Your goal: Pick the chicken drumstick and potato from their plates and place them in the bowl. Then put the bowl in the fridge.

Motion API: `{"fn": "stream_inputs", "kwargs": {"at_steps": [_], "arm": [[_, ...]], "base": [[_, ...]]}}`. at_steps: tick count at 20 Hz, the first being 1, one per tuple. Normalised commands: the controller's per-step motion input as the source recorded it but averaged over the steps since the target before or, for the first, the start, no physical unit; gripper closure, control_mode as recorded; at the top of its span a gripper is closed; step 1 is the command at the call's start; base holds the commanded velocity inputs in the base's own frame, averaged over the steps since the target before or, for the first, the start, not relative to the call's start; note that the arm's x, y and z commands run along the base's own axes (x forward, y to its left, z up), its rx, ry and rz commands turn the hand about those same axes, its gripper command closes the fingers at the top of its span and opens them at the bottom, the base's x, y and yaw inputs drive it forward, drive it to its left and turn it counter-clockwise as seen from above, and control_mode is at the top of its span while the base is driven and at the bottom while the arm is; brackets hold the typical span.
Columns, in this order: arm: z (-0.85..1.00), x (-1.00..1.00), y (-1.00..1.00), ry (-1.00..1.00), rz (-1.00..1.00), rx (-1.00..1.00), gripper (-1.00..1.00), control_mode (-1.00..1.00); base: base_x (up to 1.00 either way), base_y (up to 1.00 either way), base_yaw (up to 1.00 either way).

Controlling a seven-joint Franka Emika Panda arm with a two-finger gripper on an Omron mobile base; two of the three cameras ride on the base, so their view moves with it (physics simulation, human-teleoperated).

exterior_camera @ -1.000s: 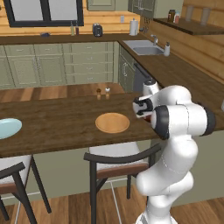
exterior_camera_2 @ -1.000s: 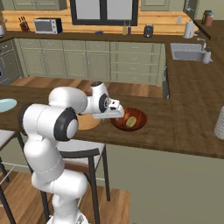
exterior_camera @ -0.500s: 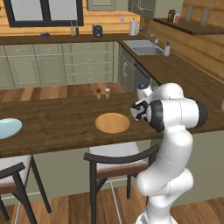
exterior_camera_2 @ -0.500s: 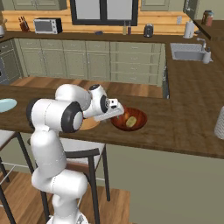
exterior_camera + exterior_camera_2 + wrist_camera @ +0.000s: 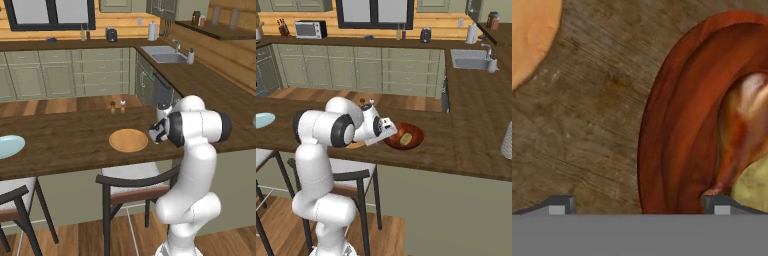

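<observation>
The reddish-brown bowl (image 5: 417, 143) sits on the wooden counter, with its rim and wall (image 5: 672, 125) close up in the hand view. Inside it lie the chicken drumstick (image 5: 737, 130) and the potato (image 5: 754, 186), whose pale lump (image 5: 406, 138) also shows from the right. My gripper (image 5: 638, 205) is open and straddles the bowl's near rim: one fingertip (image 5: 559, 204) over bare counter, the other above the drumstick's bone end. It (image 5: 387, 131) holds nothing. The tan plate (image 5: 128, 140) and the light blue plate (image 5: 7, 146) are bare. The fridge is out of view.
The long counter (image 5: 70, 142) has chairs (image 5: 130, 182) tucked under its near edge. Two small shakers (image 5: 117, 104) stand at its far edge. A sink (image 5: 165, 56) is set in the back right counter. A pale ribbed object (image 5: 507, 140) stands at the right.
The arm has swung and its elbow has risen; the hand has dropped slightly toward the bowl's near rim. The jaws stay open and the bowl has not moved.
</observation>
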Motion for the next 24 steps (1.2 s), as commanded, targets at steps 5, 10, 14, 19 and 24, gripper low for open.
{"fn": "stream_inputs", "kwargs": {"at_steps": [5,10,14,19,24], "arm": [[-0.22,0.25,-0.14,0.0,0.14,-0.01,-1.0,-1.0],[-0.22,0.29,0.0,0.0,0.11,-0.05,-1.0,-1.0],[-0.02,0.04,0.0,-0.02,0.08,-0.04,-1.0,-1.0],[0.0,0.0,-0.13,-0.03,0.05,-0.03,1.0,-1.0],[0.0,-0.18,-0.19,0.0,0.0,0.0,1.0,-1.0]], "base": [[0.0,0.0,0.0],[0.0,0.0,0.0],[0.0,0.0,0.0],[0.0,0.0,0.0],[0.0,0.0,0.0]]}}
